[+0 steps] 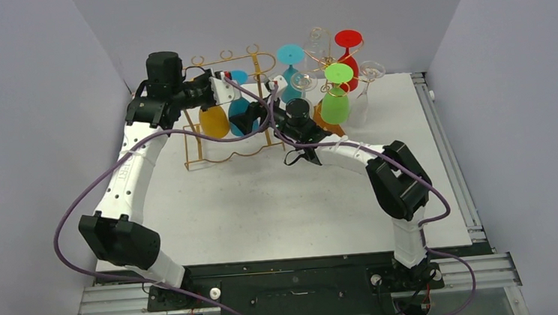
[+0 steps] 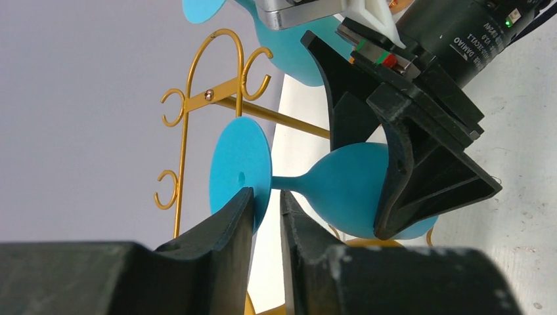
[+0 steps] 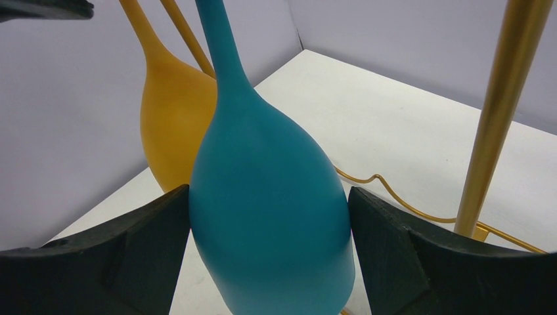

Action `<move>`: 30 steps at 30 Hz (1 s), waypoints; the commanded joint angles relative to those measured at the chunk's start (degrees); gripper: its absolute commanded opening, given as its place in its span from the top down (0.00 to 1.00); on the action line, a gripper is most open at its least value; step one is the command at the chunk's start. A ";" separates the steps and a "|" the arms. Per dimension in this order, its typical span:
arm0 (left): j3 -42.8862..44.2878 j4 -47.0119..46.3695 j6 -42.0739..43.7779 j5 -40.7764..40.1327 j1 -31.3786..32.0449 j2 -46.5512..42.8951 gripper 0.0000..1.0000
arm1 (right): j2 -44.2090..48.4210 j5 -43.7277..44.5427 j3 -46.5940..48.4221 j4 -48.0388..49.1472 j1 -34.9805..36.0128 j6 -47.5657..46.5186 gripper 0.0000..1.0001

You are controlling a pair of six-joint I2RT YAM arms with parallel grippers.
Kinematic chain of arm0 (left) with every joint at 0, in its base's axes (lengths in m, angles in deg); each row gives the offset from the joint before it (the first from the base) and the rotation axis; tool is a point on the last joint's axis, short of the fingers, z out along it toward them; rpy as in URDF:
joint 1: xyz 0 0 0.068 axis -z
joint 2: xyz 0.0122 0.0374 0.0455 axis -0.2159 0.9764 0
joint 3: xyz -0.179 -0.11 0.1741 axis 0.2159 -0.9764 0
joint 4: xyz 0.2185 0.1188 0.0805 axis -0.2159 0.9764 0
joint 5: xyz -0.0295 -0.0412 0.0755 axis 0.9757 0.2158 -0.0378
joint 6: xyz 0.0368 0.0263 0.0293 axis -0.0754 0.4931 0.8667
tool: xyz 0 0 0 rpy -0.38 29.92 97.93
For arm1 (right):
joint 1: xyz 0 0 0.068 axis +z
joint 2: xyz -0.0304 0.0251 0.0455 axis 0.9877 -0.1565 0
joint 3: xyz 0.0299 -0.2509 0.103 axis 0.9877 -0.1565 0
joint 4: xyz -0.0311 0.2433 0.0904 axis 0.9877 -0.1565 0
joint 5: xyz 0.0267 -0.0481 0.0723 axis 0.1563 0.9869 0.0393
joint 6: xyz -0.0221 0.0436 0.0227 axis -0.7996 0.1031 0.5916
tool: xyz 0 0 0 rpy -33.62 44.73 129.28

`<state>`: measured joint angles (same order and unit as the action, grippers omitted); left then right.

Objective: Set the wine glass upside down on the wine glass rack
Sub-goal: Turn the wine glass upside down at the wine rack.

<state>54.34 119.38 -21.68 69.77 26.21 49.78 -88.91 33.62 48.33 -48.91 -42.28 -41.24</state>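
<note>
The blue wine glass hangs bowl-down at the right part of the gold rack. Its round foot is up by the top rail; whether it rests on the rail I cannot tell. My right gripper is shut on the bowl, a finger pressed on each side. My left gripper straddles the foot's rim. One finger touches the disc and a narrow slit shows at the other, so it is nearly shut.
An orange glass hangs just left of the blue one, close to the right gripper's finger. Teal, green, red and clear glasses crowd a separate rack to the right. Grey walls stand close behind and on both sides.
</note>
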 commanded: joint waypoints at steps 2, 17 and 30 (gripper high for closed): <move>2.50 1.69 0.92 -1.62 0.73 2.25 0.87 | 4.09 0.02 -1.73 2.47 1.17 -0.32 0.19; 1.36 4.74 4.91 -3.92 0.88 2.52 0.95 | 4.69 3.05 -11.23 7.31 3.87 -1.94 0.19; -1.00 6.36 6.78 -3.76 1.84 0.49 0.95 | 9.52 5.79 -26.02 12.42 6.70 -2.51 0.19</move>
<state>54.97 119.46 -14.77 66.32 27.19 50.48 -84.17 39.13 24.86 -38.96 -37.06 -42.55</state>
